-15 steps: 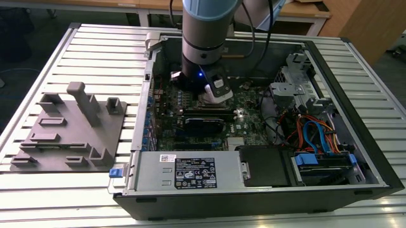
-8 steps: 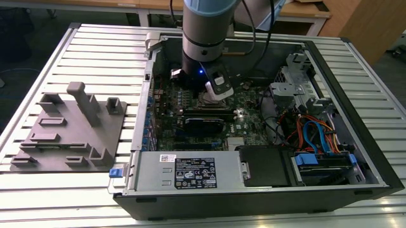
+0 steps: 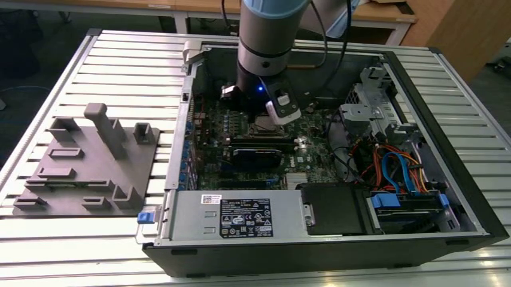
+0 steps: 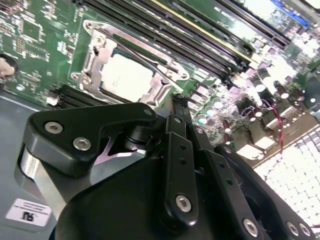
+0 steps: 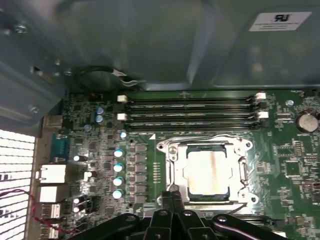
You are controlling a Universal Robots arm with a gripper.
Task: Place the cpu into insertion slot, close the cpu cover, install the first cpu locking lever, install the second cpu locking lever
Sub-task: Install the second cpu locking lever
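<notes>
White sticker (image 5: 282, 21) on case wall, printed mark (unreadable); power-supply label (image 3: 246, 218) illegible

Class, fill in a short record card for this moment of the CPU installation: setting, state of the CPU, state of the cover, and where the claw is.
setting: open computer case on a slatted table, motherboard exposed
cpu: silver-topped cpu seated in the insertion slot
cpu cover: cpu cover lies closed, framing the chip
memory slots: long black memory slots run beside the socket
claw: claw sits right at the socket's edge, holding nothing visible
</notes>
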